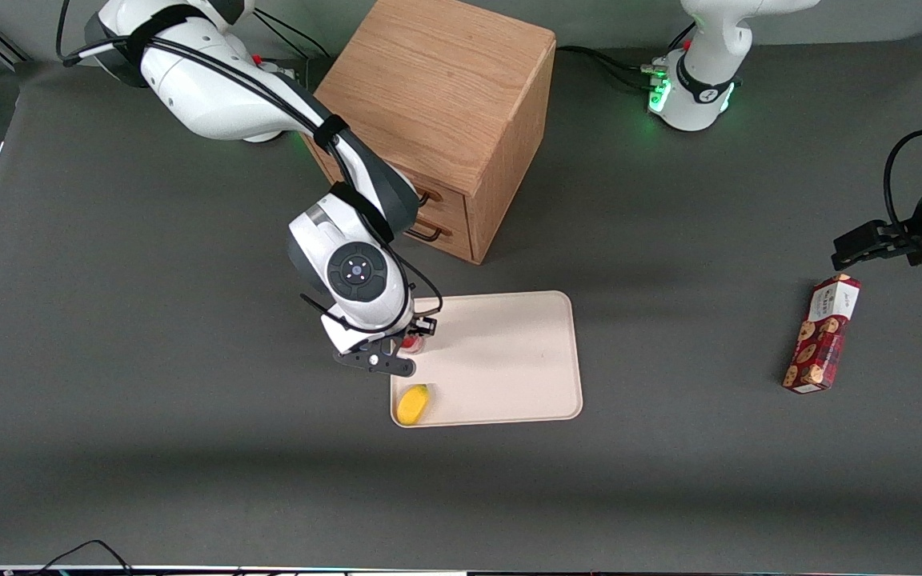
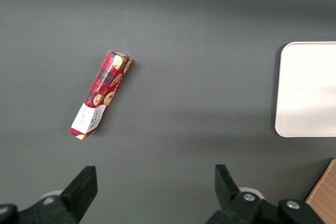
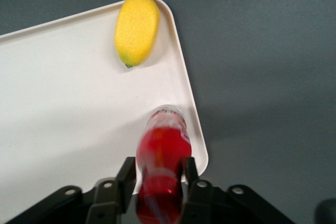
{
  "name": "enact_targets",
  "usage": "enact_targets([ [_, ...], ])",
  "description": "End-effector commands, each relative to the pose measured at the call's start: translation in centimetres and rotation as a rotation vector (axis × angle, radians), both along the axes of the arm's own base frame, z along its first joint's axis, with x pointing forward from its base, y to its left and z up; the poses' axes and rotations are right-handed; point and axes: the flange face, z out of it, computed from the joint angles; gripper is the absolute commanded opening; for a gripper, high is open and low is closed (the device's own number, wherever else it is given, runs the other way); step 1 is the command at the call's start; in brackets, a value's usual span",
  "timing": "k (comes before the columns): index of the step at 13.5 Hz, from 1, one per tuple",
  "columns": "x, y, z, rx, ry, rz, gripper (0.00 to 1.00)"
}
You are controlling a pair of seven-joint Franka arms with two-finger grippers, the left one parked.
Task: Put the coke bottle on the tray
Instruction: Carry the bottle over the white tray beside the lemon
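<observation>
While clamped in the tool (image 3: 159, 179), small red coke bottle (image 3: 161, 150) over flat beige tray (image 3: 63, 103) edge, near yellow lemon-like fruit (image 3: 136, 29). Placing step; next: lower, release upright.

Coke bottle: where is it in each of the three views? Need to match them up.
Front view: coke bottle mostly hidden under the gripper, at the tray edge toward the working arm's end, farther from the camera than the lemon.
Right wrist view: coke bottle clamped between the fingers, base on the tray near its rim.
Left wrist view: not in it.
Shared landmark: the tray, whose corner shows in the left wrist view too.
</observation>
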Motion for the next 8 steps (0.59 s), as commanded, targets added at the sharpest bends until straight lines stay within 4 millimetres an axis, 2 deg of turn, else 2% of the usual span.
enact_targets([
  [1, -0.3, -0.4, 1.7, -0.012, -0.036, 0.005, 1.00],
  [2, -0.9, -0.7, 3.0, -0.017, -0.048, 0.025, 1.00],
  [3, -1.1, -1.7, 5.6, -0.016, -0.078, 0.072, 1.00],
  [4, -1.0, -4.3, 8.8, -0.026, -0.103, 0.097, 1.00],
  [6, -0.2, -11.8, 13.9, 0.044, -0.085, 0.095, 1.00],
  [8, -0.1, -19.8, 17.5, 0.031, -0.064, 0.138, 1.00],
])
